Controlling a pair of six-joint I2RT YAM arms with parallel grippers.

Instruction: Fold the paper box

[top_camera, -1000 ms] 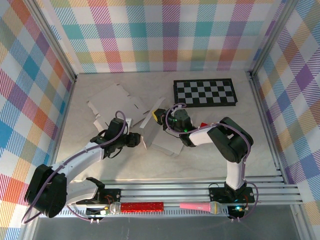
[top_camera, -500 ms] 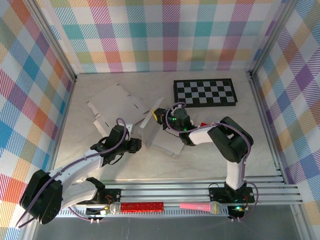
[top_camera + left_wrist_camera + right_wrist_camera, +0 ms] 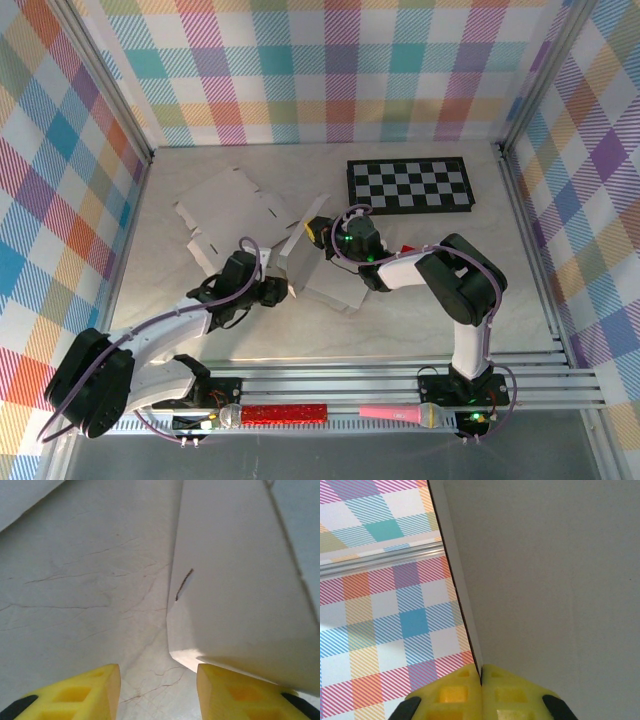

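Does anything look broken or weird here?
A short dark slit cuts the paper box near a corner, ahead of the left pincer. It may be a tab slot, not a tear.

Left hand (image 3: 158,690) nearer paper box (image 3: 240,580)

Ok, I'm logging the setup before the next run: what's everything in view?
paper box: one, white, mid-table, partly folded
cardboard sheet: one, white, flat, far left
chessboard: one, black and white, far right
microphones: two, red and pink, near rail
table: one, pale marbled
walls: plaid, multicoloured, three sides
left gripper: one, yellow, open beside the box
right gripper: one, yellow, shut on the box edge
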